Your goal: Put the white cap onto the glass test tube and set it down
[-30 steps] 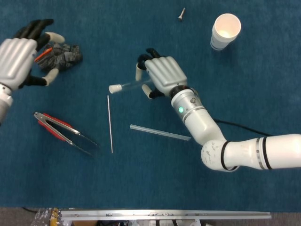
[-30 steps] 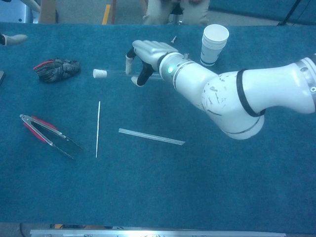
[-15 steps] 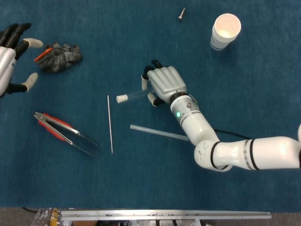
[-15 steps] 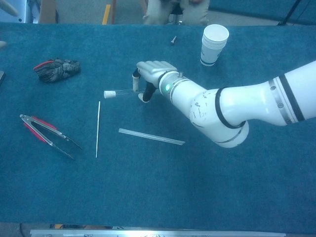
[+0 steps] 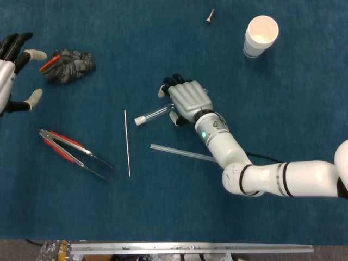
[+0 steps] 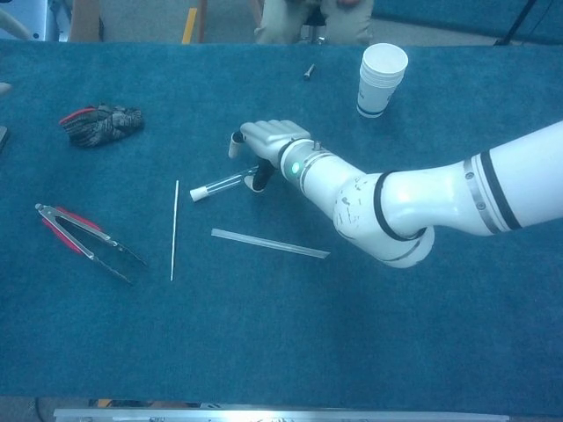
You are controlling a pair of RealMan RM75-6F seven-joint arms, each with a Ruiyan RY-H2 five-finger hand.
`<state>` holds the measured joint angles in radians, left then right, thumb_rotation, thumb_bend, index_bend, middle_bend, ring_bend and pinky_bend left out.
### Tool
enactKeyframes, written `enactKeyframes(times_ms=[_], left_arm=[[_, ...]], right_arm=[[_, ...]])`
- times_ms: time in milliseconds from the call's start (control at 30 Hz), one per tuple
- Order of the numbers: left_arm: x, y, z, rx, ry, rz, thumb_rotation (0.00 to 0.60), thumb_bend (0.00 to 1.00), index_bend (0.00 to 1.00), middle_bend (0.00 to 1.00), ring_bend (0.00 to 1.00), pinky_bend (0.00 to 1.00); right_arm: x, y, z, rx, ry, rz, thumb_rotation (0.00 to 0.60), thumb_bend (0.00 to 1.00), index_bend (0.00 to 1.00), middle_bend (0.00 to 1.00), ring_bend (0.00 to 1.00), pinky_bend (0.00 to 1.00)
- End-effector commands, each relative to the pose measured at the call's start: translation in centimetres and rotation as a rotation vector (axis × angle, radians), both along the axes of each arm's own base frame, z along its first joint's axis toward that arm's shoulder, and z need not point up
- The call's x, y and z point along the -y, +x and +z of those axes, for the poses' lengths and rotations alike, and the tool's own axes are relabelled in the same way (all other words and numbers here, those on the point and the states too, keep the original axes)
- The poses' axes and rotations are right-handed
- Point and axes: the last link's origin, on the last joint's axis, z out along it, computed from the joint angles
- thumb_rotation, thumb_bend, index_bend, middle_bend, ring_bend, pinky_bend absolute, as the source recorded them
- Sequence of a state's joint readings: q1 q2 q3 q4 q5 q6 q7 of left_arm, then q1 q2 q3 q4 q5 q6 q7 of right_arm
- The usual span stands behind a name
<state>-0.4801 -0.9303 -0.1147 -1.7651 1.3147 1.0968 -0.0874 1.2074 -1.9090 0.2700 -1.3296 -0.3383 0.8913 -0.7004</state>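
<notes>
The glass test tube [image 5: 155, 113] [image 6: 227, 182] lies slanted near the table's middle, and the white cap [image 5: 140, 120] [image 6: 198, 192] sits on its left end, low by the cloth. My right hand [image 5: 187, 99] [image 6: 268, 139] is over the tube's right end and has let go of it, thumb and fingers apart; the palm hides that end. My left hand [image 5: 11, 70] hovers at the far left edge, fingers spread, holding nothing.
A thin white rod [image 5: 126, 142] and a clear flat strip [image 5: 185, 154] lie just below the tube. Red-handled tongs [image 5: 73, 154] are at the left, a black-and-red bundle [image 5: 68, 65] at the back left. A stack of paper cups [image 5: 261, 35] and a screw [image 5: 210, 16] are at the back.
My right hand has lowered the capped tube, tilting its capped end down to the cloth. My left hand has drawn away to the left edge.
</notes>
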Motion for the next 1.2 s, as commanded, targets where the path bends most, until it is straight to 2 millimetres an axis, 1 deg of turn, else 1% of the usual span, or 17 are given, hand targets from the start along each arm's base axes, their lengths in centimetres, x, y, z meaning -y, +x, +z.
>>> enactKeyframes(times_ms=[33,100,200,300,433,533,633,833,1000,1200], left_arm=[[0.0,0.0,0.0,0.007,0.002,-0.001,0.585,0.32,0.26,0.05,0.00,0.00],[0.0,0.0,0.1,0.008,0.006,-0.001,0.587,0.32,0.26,0.05,0.00,0.00],[-0.1,-0.2,0.4,0.006,0.023,0.001,0.586,0.32,0.26,0.05,0.00,0.00],[-0.2,-0.7,0.7,0.005,0.040,0.011,0.590,0.32,0.26,0.05,0.00,0.00],[-0.3,-1.6,1.0,-0.012,0.085,0.016,0.600,0.32,0.26,0.06,0.00,0.00],[-0.1,-2.8,1.2,-0.009,0.140,0.036,0.600,0.32,0.26,0.06,0.00,0.00],[0.3,-4.0,1.5,-0.025,0.186,0.053,0.600,0.32,0.26,0.07,0.00,0.00],[2.2,-5.7,1.6,-0.112,0.268,0.051,0.600,0.32,0.26,0.07,0.00,0.00],[3.5,-6.6,2.1,-0.134,0.295,0.096,0.600,0.32,0.26,0.07,0.00,0.00],[5.1,-7.6,2.9,-0.164,0.330,0.135,0.600,0.32,0.25,0.07,0.00,0.00]], right_arm=[[0.1,0.2,0.4,0.015,-0.002,0.002,0.600,0.37,0.24,0.11,0.05,0.23],[0.1,0.4,0.8,0.032,-0.005,0.001,0.600,0.37,0.21,0.10,0.04,0.23],[0.3,0.6,2.0,0.054,-0.022,0.012,0.600,0.36,0.18,0.09,0.04,0.22],[0.5,0.4,4.0,0.086,-0.045,0.013,0.600,0.36,0.18,0.09,0.02,0.22],[-0.1,-0.8,7.2,0.126,-0.074,0.012,0.600,0.37,0.18,0.08,0.02,0.22],[-1.0,-2.6,10.2,0.118,-0.137,0.044,0.600,0.37,0.18,0.09,0.02,0.22],[-2.4,-4.7,12.6,0.097,-0.206,0.062,0.600,0.37,0.18,0.10,0.02,0.22],[-5.4,-8.6,16.6,0.063,-0.299,0.083,0.600,0.37,0.18,0.12,0.03,0.22],[-7.5,-11.0,19.4,0.009,-0.380,0.101,0.600,0.37,0.18,0.12,0.03,0.22],[-10.4,-14.1,23.0,-0.025,-0.480,0.059,0.600,0.37,0.18,0.12,0.03,0.22]])
